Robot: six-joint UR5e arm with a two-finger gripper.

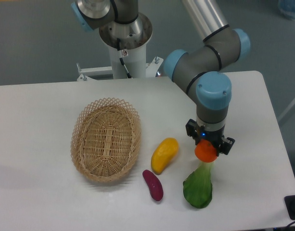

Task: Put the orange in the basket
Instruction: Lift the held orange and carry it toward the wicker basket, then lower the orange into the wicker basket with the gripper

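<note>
The robot held the orange up, but the basket was empty.

From the one camera, the gripper [207,143] had its jaws pinched on the orange [205,152], and the fruit hung in the air just over the pale stalk of the green leafy vegetable [199,186]. The basket [105,139] sat on the white table [37,106] well apart from the orange, off to the picture's left, with nothing inside it. A long yellow fruit [164,154] and a small purple vegetable [153,184] lay on the table between the basket and the gripper. So the picking up looked done. What was left, I think, was to carry the orange across over the yellow fruit, bring it above the basket, and let it go inside.
</note>
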